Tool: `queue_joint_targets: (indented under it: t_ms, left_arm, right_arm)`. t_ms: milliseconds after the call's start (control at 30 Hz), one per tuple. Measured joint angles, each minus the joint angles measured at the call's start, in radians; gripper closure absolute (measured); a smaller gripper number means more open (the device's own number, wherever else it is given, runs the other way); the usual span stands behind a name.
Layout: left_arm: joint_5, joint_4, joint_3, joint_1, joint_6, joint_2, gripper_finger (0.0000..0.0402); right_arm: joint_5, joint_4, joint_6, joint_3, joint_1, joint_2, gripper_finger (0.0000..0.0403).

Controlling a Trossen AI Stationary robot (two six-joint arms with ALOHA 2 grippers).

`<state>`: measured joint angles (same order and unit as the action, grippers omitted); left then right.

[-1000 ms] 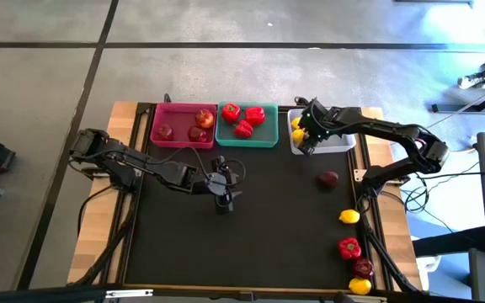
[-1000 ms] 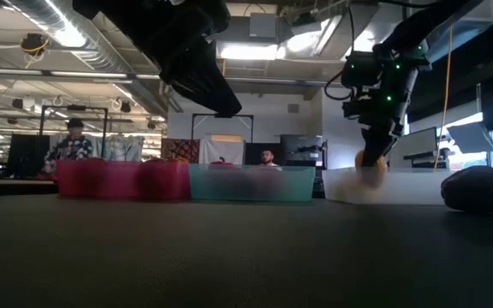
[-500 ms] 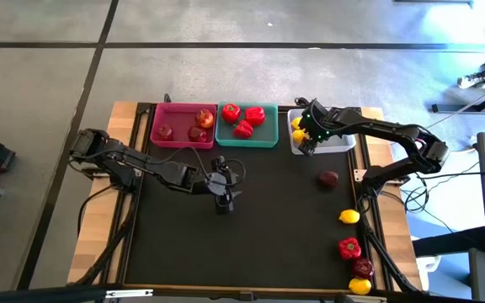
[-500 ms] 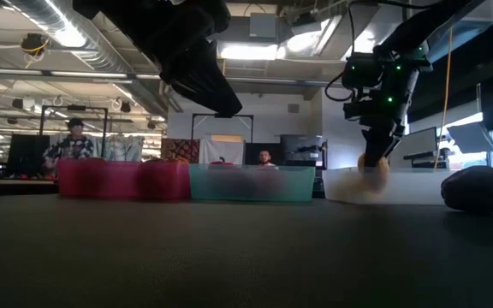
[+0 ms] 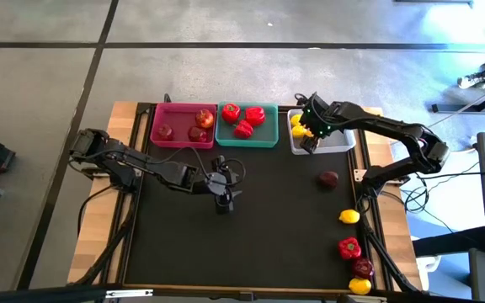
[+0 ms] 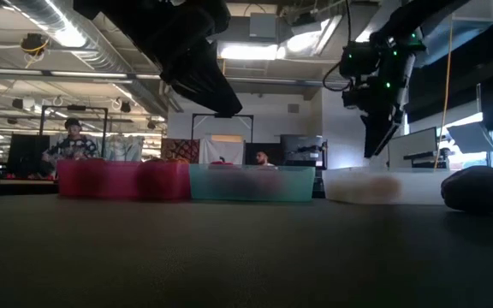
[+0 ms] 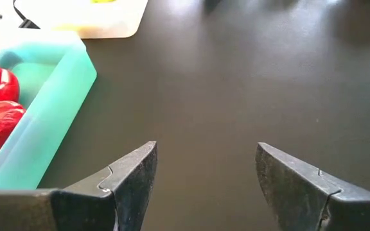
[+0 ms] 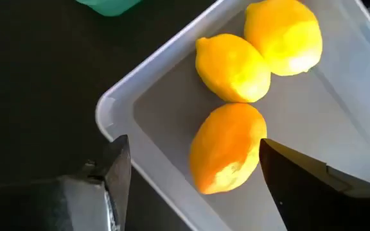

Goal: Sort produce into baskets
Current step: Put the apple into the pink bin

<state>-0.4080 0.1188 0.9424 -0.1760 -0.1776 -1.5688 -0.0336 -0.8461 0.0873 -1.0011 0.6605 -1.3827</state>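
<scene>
Three lemons lie in the white basket; both grippers' jaws apart, empty.

Bare dark mat mid-table, baskets lining far edge, loose produce along right side

Two dark jointed arms are seen; black cables are looped at the left gripper. Green lights are lit near the right gripper. Fingers are dark, wedge-shaped.
</scene>
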Motion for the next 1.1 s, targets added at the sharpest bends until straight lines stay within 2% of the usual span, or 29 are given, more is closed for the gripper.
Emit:
queue_joint_targets:
  t_ms: [200, 300, 467, 600, 767, 867, 1000, 1100]
  left_arm:
    - [-0.001, 0.000, 0.000, 0.001, -0.007, 0.000, 0.0144]
    - [0.000, 0.002, 0.000, 0.001, -0.027, 0.000, 0.0144]
    - [0.000, 0.002, 0.000, 0.000, 0.004, 0.000, 0.0144]
    - [0.001, -0.004, 0.000, 0.006, -0.033, 0.000, 0.0144]
    - [0.001, -0.003, 0.000, 0.007, -0.054, -0.003, 0.0144]
    - [0.003, -0.003, 0.000, 0.006, -0.056, -0.003, 0.0144]
    - [0.003, -0.001, 0.000, 0.007, -0.051, -0.003, 0.0144]
    - [0.004, 0.001, 0.000, 0.008, -0.051, -0.003, 0.0144]
  right_arm:
    - [0.127, -0.134, -0.060, -0.069, -0.023, 0.000, 0.0139]
    - [0.141, -0.238, -0.066, -0.095, -0.054, 0.001, 0.0139]
    - [0.090, -0.356, -0.137, -0.097, -0.151, 0.007, 0.0139]
    - [0.038, -0.425, -0.216, -0.097, -0.255, 0.007, 0.0139]
    - [-0.028, -0.479, -0.316, -0.097, -0.385, 0.007, 0.0139]
    - [-0.055, -0.468, -0.321, -0.093, -0.450, 0.007, 0.0139]
    - [-0.062, -0.416, -0.275, -0.078, -0.472, -0.002, 0.0137]
    - [-0.093, -0.447, -0.329, -0.051, -0.470, -0.006, 0.0123]
